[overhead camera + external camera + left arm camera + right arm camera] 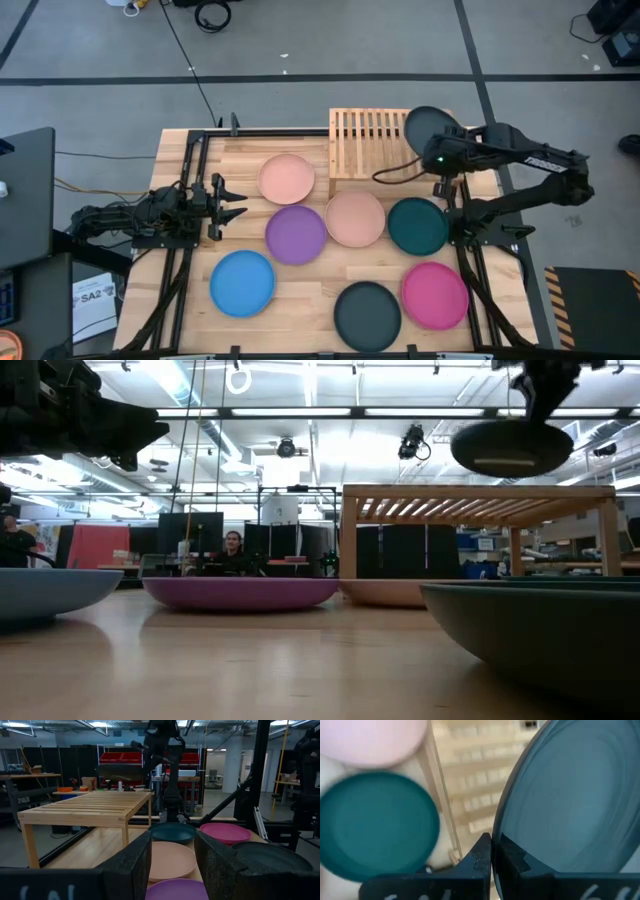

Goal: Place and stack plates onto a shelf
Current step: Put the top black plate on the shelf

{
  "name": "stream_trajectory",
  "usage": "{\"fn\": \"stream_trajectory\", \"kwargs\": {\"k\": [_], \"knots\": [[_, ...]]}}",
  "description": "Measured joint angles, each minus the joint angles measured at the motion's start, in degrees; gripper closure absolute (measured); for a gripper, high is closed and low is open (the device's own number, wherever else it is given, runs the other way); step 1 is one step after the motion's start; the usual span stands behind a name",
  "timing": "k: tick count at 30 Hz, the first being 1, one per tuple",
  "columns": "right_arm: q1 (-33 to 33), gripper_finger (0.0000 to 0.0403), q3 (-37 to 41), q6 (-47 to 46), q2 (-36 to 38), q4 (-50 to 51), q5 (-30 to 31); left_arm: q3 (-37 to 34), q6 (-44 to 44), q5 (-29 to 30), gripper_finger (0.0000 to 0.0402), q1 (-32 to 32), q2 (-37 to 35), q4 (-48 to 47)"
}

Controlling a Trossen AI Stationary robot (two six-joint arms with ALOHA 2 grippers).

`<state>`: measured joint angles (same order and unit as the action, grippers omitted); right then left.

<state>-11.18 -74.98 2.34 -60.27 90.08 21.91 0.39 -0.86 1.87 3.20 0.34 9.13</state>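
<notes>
From above, my right gripper (443, 160) is clamped on the rim of a dark plate (428, 126), holding it over the right end of the shelf (365, 140), which stands at the far edge of the counter (300, 290). My left gripper (232, 201) waits with its fingers apart at the counter's left side, near the peach plate (286, 178). Spread on the counter are also a purple plate (296, 234), a second peach plate (355, 218) just touching it, a teal plate (418, 225), a blue plate (242, 282), a black plate (367, 315) and a magenta plate (435, 295).

From counter height, the dark plate (511, 448) hangs level above the shelf (480, 495), clear of its slatted top. The purple plate (240, 592) lies in the middle, the black plate (540, 625) close on the right, and a person (232, 552) sits far behind.

Past my left wrist, my spread fingers (131, 865) frame the second peach plate (172, 860), with the purple plate (177, 890) nearer and the teal plate (172, 832) and the magenta plate (225, 831) beyond; the shelf (87, 807) stands alongside.

Past my right wrist, my fingers (481, 857) pinch the edge of the dark plate (570, 805), the shelf slats (470, 785) below it and the teal plate (377, 825) lying on the counter beside the shelf.
</notes>
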Motion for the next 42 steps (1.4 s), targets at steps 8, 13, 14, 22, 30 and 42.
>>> {"fn": "stream_trajectory", "kwargs": {"k": [8,13,14,22,30,42], "knots": [[-3.6,0.0384,6.7,4.1,-0.3,-0.1,0.1,0.0,0.0,0.0,0.0246,0.0,0.0,0.0],[-4.9,0.0384,7.3,4.3,-0.5,-0.2,0.7,0.0,0.0,0.0,0.0246,0.0,0.0,0.0],[-5.0,0.0384,7.3,4.3,-0.5,-0.2,1.0,0.0,0.0,0.0,0.0246,0.0,0.0,0.0],[-6.6,0.0383,7.3,4.3,-0.6,-2.8,0.7,0.0,0.0,0.0,0.0246,0.0,0.0,0.0],[-7.8,0.0382,7.3,8.1,-2.4,-5.7,0.6,0.0,0.0,0.0,0.0246,0.0,0.0,0.0],[-8.2,0.0378,7.3,8.3,-5.9,-4.6,0.4,0.0,0.0,0.0,0.0246,0.0,0.0,0.0]]}}
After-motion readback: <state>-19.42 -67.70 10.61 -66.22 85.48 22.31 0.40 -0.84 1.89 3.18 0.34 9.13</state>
